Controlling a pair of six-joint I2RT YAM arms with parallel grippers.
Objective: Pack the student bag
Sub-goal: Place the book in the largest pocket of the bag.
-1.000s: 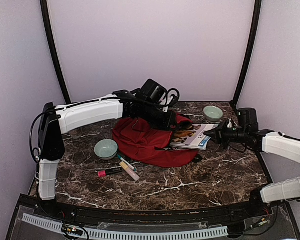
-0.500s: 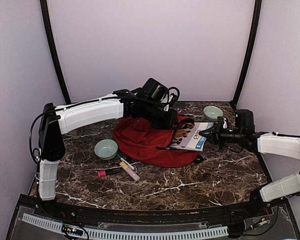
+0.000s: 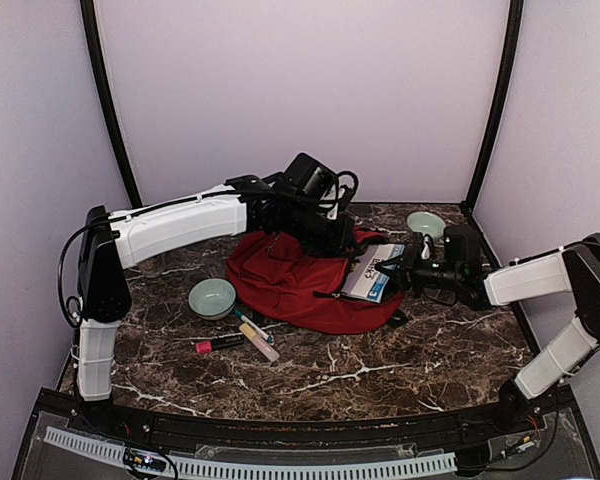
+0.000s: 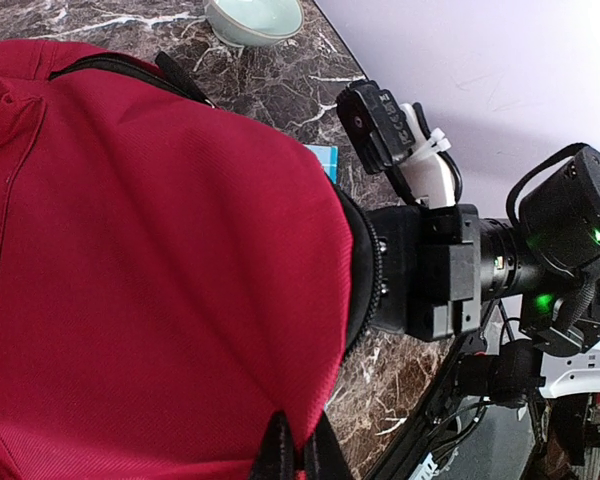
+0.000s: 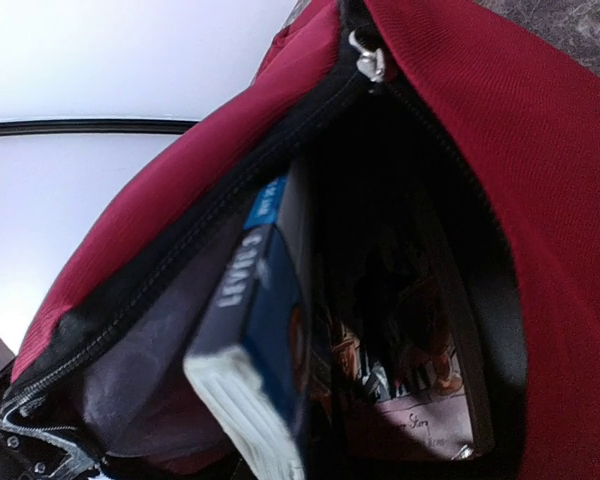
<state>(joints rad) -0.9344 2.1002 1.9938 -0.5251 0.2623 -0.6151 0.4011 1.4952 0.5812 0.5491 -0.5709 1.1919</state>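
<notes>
The student bag (image 3: 285, 285) lies on the marble worktop (image 3: 380, 370), its zipped mouth gaping rightward. The left end effector (image 4: 298, 455) is clenched on its red fabric. The right end effector (image 3: 404, 272) grips a blue-spined book (image 3: 372, 272) partly inside the opening.

I see a robot test booth, a lab sort of place; plain pale walls (image 3: 300, 90) close it in on three sides; black poles (image 3: 111, 110) stand in the corners; two white robot arms (image 3: 180, 225) are bolted to the dark stone-look table (image 3: 380, 375); a cable strip (image 3: 250, 466) runs along the front.
</notes>
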